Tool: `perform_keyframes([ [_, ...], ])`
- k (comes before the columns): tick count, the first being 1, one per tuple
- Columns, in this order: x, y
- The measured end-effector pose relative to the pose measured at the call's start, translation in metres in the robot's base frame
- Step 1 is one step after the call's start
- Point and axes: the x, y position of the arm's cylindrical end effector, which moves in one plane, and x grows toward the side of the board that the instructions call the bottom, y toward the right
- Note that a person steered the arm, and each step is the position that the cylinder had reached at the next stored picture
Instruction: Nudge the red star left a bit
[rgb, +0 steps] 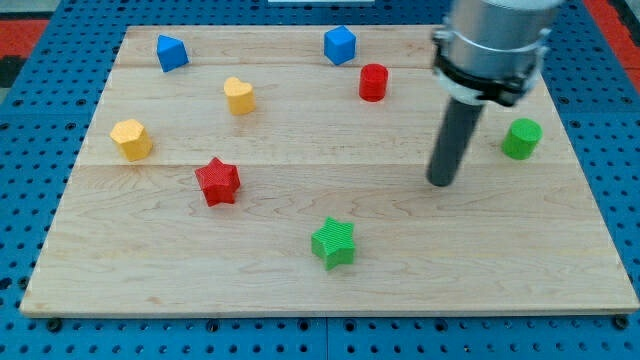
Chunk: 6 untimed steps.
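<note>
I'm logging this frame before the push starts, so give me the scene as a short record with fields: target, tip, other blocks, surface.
target: red star, view's left of centre, standing apart from other blocks
tip: my tip, far to the view's right of the red star, touching no block
nearest to tip: green cylinder, on its right
other blocks: green star; red cylinder; two blue blocks; two yellow blocks
surface: wooden board
</note>
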Motion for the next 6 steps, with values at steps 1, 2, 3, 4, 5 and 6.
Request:
perform_keyframes([
  [1, -0.009, -0.031],
  [2, -0.015, -0.063],
  [3, -0.018, -0.147],
  [4, -0.02, -0.229],
  [5, -0.017, -0.277],
  [6, -0.017, -0.348],
])
